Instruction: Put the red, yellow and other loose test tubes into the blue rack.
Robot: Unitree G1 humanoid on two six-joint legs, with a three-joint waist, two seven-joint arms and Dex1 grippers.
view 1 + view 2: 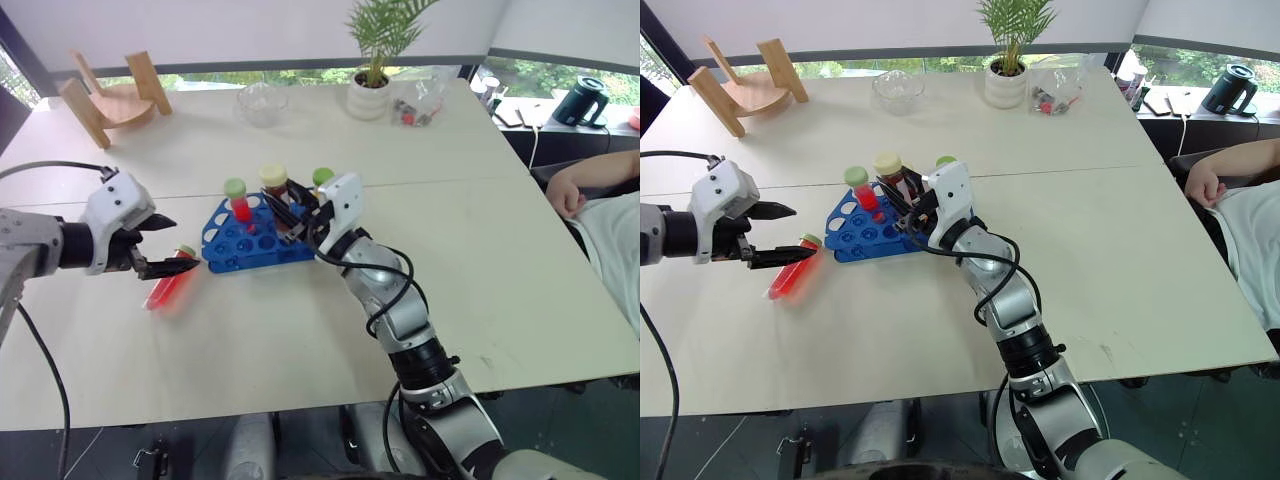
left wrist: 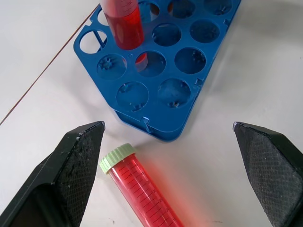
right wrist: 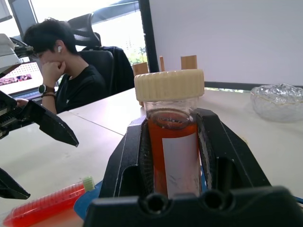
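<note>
Pale wooden table [image 1: 520, 300], wide and mostly bare, runs beneath a window wall, with a seated person's arm [image 1: 590, 180] at three o'clock.

At the centre I see the bright blue plastic rack [image 1: 245, 245] with rows of round holes. One red-filled tube with a green cap [image 1: 238, 200] stands in it, and another green-capped tube [image 1: 322, 178] rises at its two o'clock side.

At nine o'clock my left gripper [image 1: 160, 245] stands spread wide, grasping nothing. Just beneath it a loose red tube with a pale green cap [image 1: 170, 285] lies flat on the table, its cap end near the rack's corner.

My right gripper [image 1: 295, 210] is clenched on an amber-filled tube with a cream cap [image 1: 273, 180], held upright over the middle of the rack.

To seat it well, I judge I should centre the tube's base over an empty hole, keep it vertical, lower until it settles, then release. The standing tubes beside it could be knocked.

At twelve o'clock, well apart, sit a clear glass bowl [image 1: 262, 103], a potted green plant [image 1: 372, 85], and a wooden stand [image 1: 115, 95] at eleven. Nothing blocks the rack.
</note>
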